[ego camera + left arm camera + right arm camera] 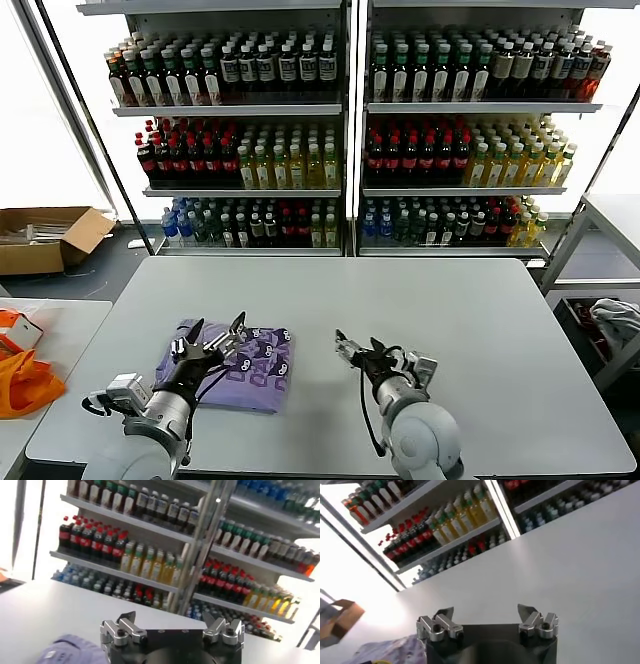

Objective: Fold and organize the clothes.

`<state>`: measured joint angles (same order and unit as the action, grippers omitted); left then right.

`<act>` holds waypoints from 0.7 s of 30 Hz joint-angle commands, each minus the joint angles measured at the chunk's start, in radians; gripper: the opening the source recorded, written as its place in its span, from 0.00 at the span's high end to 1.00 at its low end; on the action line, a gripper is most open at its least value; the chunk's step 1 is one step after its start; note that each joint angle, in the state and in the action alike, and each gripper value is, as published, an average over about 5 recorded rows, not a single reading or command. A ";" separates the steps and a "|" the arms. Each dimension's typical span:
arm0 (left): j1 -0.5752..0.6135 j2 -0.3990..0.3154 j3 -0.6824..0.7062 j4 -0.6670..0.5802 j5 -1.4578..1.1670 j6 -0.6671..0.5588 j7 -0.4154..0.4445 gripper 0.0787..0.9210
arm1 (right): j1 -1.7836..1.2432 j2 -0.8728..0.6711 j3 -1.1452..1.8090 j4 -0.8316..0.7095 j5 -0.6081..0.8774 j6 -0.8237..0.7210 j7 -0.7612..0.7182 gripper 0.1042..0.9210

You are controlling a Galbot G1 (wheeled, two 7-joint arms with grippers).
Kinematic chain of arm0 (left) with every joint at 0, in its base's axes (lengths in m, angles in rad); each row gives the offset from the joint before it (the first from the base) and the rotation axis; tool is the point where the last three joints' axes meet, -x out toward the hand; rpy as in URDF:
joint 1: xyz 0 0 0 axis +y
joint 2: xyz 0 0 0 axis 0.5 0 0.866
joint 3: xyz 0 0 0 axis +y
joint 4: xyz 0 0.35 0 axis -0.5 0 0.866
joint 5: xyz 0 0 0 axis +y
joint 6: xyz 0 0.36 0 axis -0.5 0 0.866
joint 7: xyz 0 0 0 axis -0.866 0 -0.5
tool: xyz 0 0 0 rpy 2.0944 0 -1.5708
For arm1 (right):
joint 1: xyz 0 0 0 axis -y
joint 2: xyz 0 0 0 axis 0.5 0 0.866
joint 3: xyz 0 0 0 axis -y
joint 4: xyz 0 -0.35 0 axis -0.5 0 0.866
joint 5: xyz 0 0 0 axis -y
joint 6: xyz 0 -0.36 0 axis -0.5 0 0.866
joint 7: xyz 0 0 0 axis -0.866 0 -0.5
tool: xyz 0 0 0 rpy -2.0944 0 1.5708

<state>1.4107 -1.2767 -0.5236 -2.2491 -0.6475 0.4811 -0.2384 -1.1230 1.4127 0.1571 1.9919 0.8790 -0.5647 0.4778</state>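
**Shirt folded and lying flat, both pincers empty**

My left pincer (pixel 214 336) hangs well above the left part of the T-shirt (pixel 255 365), its two fingers spread wide with nothing between them. I judge it sits this way because the fold is laid and the cloth needs no more holding; wide jaws tilted up off the fabric will not snag or drag the thin material. From my left wrist camera I see only a purple corner of the shirt (pixel 70 650) under and to one side of the pincer (pixel 170 622), with bare table (pixel 45 610) ahead of it.

My right pincer (pixel 362 350) moves low over the table (pixel 480 330), well apart from the shirt, which lies off to its left. Its fingers are also fully parted and grip nothing. It looks to be on its way to the shirt.

The shirt itself is lavender, soft and thin, folded into a compact, roughly rectangular bundle. Its dark purple-and-white print faces up on the half farther from my left pincer. The edges are slightly uneven, so I judge a little tidying may remain.
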 commanded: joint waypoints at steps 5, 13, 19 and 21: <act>0.022 -0.010 -0.062 0.028 0.107 0.030 -0.051 0.12 | 0.289 -0.036 -0.267 -0.141 0.389 -0.021 0.178 0.12; 0.032 -0.019 -0.060 0.029 0.110 0.041 -0.052 0.12 | 0.285 -0.066 -0.302 -0.166 0.368 -0.020 0.184 0.12; 0.037 -0.027 -0.059 0.027 0.112 0.041 -0.051 0.12 | 0.275 -0.068 -0.314 -0.187 0.319 -0.020 0.177 0.12; 0.038 -0.028 -0.059 0.026 0.112 0.041 -0.051 0.12 | 0.275 -0.061 -0.313 -0.191 0.308 -0.020 0.175 0.12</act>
<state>1.4443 -1.3011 -0.5749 -2.2255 -0.5506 0.5177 -0.2824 -0.8868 1.3576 -0.1075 1.8393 1.1824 -0.5811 0.6329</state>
